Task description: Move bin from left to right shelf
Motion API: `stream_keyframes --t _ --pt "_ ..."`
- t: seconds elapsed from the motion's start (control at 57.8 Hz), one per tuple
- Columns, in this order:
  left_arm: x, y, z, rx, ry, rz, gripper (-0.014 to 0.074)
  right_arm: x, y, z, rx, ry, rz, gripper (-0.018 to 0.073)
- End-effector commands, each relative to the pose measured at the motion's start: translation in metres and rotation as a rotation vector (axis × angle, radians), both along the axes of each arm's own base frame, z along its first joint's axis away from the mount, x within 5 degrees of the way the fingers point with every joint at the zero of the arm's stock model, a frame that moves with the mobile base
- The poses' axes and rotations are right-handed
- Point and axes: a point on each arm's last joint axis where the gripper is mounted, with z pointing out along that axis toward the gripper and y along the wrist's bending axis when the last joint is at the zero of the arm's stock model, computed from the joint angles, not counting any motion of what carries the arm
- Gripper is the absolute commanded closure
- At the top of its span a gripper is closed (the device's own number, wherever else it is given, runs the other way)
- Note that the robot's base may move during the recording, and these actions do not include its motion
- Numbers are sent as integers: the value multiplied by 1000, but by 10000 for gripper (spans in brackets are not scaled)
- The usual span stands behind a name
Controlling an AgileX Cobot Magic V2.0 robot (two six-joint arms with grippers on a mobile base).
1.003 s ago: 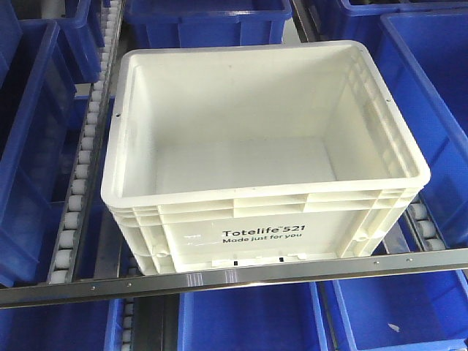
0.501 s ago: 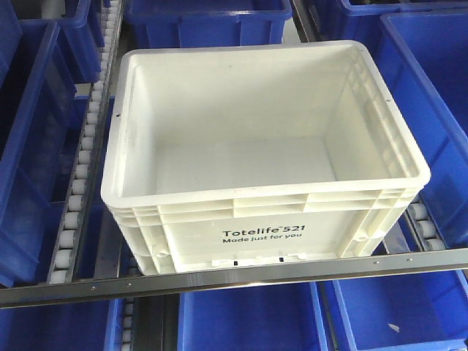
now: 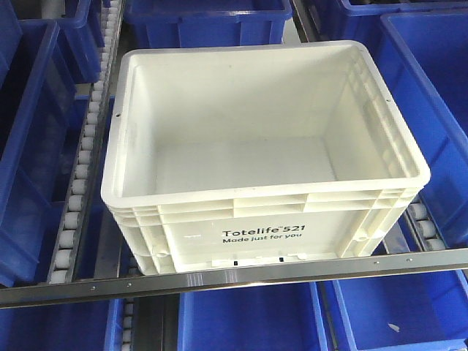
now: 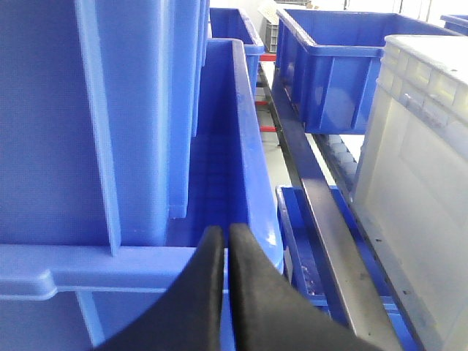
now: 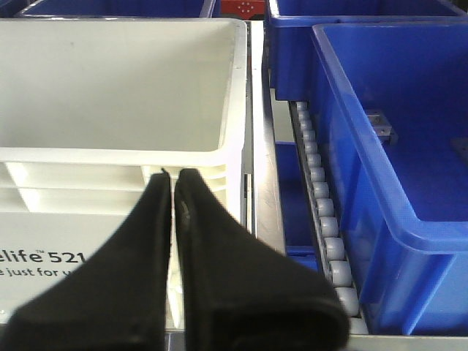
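Observation:
The bin (image 3: 256,139), a large white empty tote printed "Totelife 521 Made just for you", sits on the roller shelf in the middle of the front view, against the metal front rail (image 3: 234,276). Neither gripper shows in the front view. In the left wrist view my left gripper (image 4: 225,232) is shut with nothing in it, in front of a blue bin (image 4: 131,124); the white bin's (image 4: 424,168) side wall is off to its right. In the right wrist view my right gripper (image 5: 173,175) is shut and empty, just before the front right corner of the white bin (image 5: 124,95).
Blue plastic bins (image 3: 431,110) surround the white one on both sides, behind and on the shelf below (image 3: 248,322). Grey roller tracks (image 3: 80,168) run along the left and right (image 5: 322,219) of the white bin. A blue bin (image 5: 395,146) stands right of my right gripper.

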Motion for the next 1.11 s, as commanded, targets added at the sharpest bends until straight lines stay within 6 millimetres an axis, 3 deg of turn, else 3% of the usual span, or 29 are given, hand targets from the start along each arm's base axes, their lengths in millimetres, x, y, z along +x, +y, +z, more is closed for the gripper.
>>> stream_keyframes --t 0.0,0.19,0.346,0.726,1.089 --pt "0 -1 2 3 -79 -13 603 0 1 15 11 -90 7 567" --pt "0 -1 2 3 -79 -13 603 0 0 16 -122 -133 -3 567" --pt "0 -1 2 3 -79 -13 603 1 -2 15 -82 -138 -51 567" --pt "0 -1 2 3 -79 -13 603 -7 -8 -44 -23 -259 -116 567" --pt "0 -1 2 3 -79 -13 603 -9 -7 -47 -32 -244 -107 567"
